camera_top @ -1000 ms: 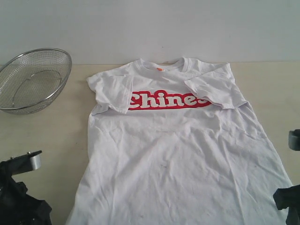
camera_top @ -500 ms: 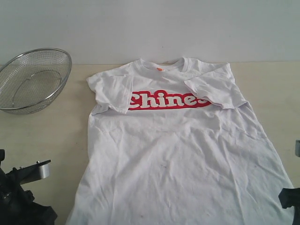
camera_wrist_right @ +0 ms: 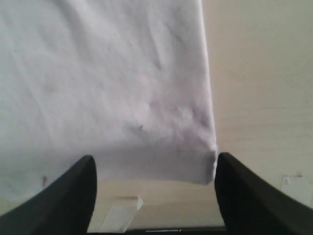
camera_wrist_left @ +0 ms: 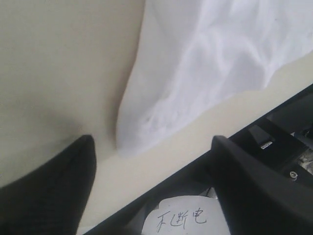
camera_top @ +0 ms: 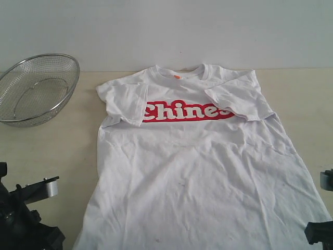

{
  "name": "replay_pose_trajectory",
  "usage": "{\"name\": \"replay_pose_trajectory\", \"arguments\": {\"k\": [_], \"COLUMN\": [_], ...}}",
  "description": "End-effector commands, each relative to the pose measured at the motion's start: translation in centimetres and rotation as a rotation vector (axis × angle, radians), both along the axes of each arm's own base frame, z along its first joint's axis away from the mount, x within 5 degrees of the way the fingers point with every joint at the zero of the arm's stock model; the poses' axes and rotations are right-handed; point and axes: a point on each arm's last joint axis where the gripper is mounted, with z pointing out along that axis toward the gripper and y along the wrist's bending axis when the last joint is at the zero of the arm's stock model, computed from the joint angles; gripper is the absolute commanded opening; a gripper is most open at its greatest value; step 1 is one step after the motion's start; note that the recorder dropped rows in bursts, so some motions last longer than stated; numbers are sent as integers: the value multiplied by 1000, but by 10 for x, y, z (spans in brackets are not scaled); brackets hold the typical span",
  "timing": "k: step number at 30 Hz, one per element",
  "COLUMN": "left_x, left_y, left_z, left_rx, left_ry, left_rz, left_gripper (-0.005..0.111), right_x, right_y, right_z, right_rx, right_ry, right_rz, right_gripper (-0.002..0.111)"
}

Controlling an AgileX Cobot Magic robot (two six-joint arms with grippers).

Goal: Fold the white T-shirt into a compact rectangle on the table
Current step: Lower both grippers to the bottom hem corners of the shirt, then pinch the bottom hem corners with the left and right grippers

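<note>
Finds the white T-shirt [camera_top: 197, 172] flat, lettering up, on the table [camera_top: 62, 151]. Has nudged left gripper [camera_wrist_left: 151, 142] and right gripper [camera_wrist_right: 154, 161], both gaping and empty, onto the hem corners at 7 and 5 o'clock: sets up the next fold. Leaves bare tabletop at 3 and 9; basket [camera_top: 36, 88] at 10.
</note>
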Motion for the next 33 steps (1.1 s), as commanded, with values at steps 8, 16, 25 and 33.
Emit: {"name": "replay_pose_trajectory", "arguments": {"k": [8, 16, 25, 33], "left_x": [1, 1, 2, 2], "left_y": [-2, -2, -2, -2], "left_z": [1, 1, 0, 0], "left_rx": [-12, -13, -9, -9], "left_ry": [-9, -10, -16, -16], "left_rz": [-14, -16, -17, -17], "left_gripper": [61, 61, 61, 61], "right_x": [1, 4, 3, 6], "right_y": [-2, -6, -12, -2], "right_z": [-14, -19, -19, -24], "right_rx": [-2, -47, -113, 1], "right_ry": [27, 25, 34, 21], "right_rz": [-1, 7, 0, 11], "right_gripper": [61, 61, 61, 61]}}
